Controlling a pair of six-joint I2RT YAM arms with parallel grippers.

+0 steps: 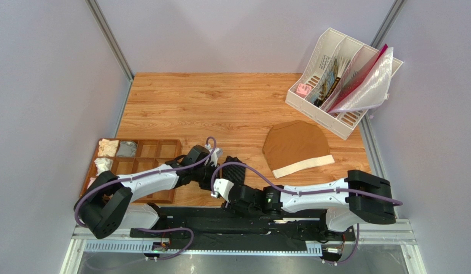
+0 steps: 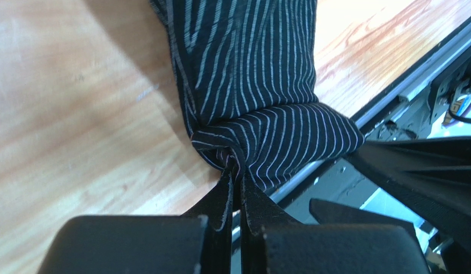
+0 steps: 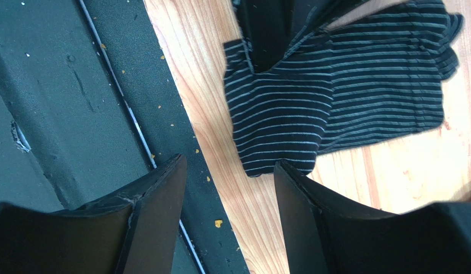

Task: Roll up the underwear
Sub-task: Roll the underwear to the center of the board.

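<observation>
Noted at the near edge: right tool [image 3: 229,188], fingers spread wide, holding nothing, hanging over the seam between dark base mat [image 3: 78,85] and tabletop [image 3: 392,171]. Just beyond its fingertips, slightly to one side and clear of contact: the underwear [image 3: 335,97], black with pale stripes, lying on the wood between the two arms. Left tool [image 2: 236,188] clenched on a bunched corner of the fabric at the garment's near end, cloth puckered into a tight fold at the pinch. Long axis of the garment running straight away from the left tool. Judged: left arm the nearer and already engaged; roll best started from that pinched end. Further out, well apart: brown briefs [image 1: 298,147], wooden compartment tray [image 1: 163,141], white file rack [image 1: 320,117].
</observation>
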